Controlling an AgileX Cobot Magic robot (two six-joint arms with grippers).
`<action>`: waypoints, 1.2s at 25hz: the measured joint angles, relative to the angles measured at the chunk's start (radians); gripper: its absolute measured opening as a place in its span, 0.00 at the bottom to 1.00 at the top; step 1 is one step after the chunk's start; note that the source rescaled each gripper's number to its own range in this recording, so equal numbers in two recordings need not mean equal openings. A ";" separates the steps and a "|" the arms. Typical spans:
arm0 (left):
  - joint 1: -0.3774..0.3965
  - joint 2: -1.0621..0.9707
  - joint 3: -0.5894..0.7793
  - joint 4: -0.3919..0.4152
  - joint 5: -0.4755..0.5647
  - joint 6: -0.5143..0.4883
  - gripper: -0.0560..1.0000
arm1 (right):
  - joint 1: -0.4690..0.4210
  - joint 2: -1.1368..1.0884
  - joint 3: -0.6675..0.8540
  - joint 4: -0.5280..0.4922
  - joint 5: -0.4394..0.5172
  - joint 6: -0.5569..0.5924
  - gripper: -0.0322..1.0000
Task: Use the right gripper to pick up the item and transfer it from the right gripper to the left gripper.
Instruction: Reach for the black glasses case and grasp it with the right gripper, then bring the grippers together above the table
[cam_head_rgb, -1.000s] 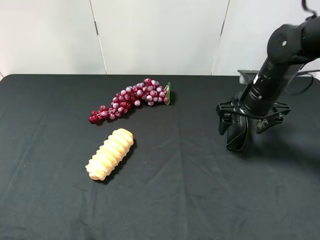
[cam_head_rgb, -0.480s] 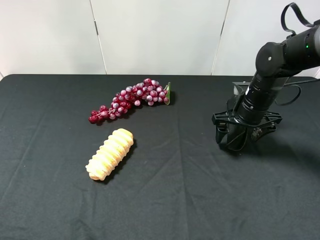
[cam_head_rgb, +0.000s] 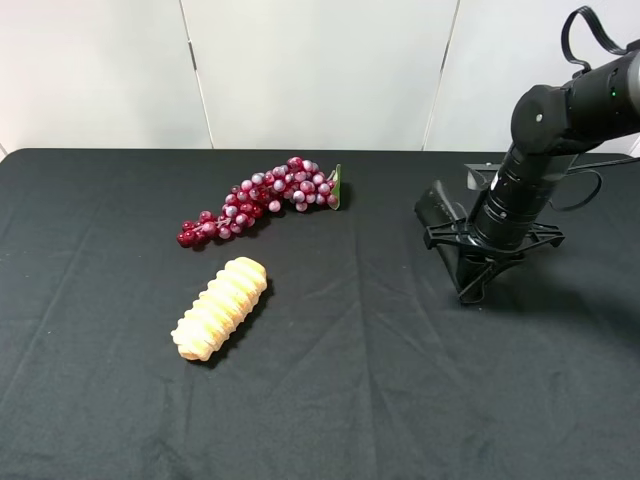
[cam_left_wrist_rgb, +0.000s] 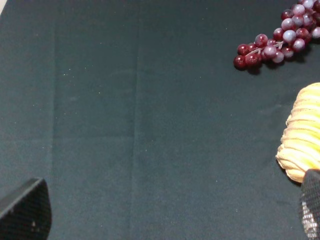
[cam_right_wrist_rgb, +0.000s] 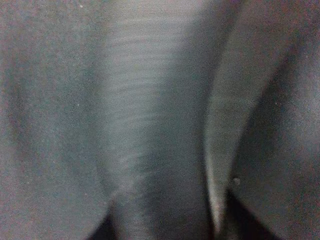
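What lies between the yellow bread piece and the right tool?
Only bare black cloth, in the exterior high view, from the bread piece to the right tool holding the item.

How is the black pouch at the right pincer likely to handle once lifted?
The black pouch juts straight out from the right pincer without sagging, so it is probably fairly stiff. Its faint sheen suggests a smooth surface that may slip in a narrow grip.
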 joint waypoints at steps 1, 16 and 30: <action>0.000 0.000 0.000 0.000 0.000 0.000 0.99 | 0.000 0.000 -0.001 0.000 0.000 0.000 0.05; 0.000 0.000 0.000 0.000 0.000 0.000 0.99 | 0.000 -0.046 -0.150 0.000 0.229 -0.025 0.05; 0.000 0.000 0.000 0.000 0.000 0.000 0.99 | 0.177 -0.284 -0.198 -0.035 0.397 -0.092 0.05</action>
